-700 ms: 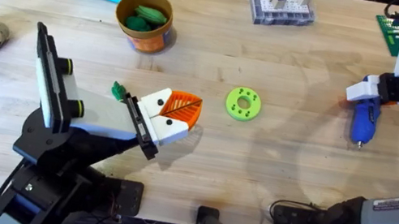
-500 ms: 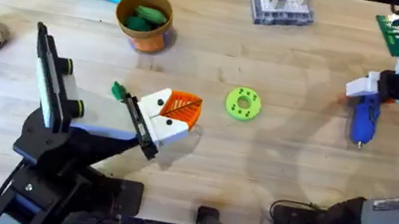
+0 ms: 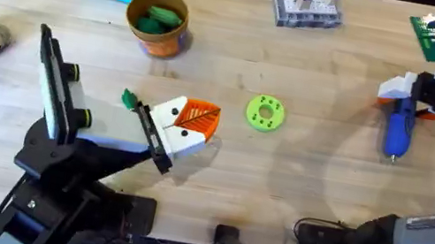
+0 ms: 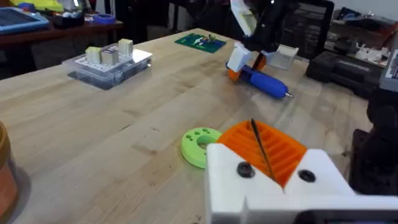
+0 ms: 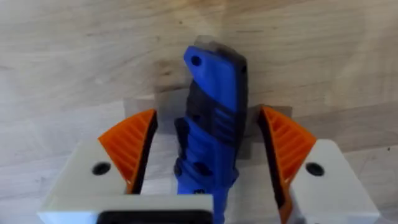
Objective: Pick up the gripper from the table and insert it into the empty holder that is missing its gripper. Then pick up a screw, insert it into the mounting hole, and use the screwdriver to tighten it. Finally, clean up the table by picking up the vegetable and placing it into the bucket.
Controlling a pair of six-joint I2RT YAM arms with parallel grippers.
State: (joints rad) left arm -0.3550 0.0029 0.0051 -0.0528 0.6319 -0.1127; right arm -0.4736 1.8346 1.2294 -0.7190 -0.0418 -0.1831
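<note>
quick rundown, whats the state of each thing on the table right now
screwdriver: lying flat on the table, between the open pads of the right gripper
left gripper: shut, holding nothing
bucket: upright, green vegetable inside
green disc: flat on the table, untouched
clear parts box: lid shut

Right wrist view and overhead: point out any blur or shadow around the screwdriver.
Right wrist view: the screwdriver lies between the spread orange fingers, its far end smeared, a soft shadow on the wood beneath. Overhead: the right gripper over the screwdriver looks smeared, while the green disc is crisp.
</note>
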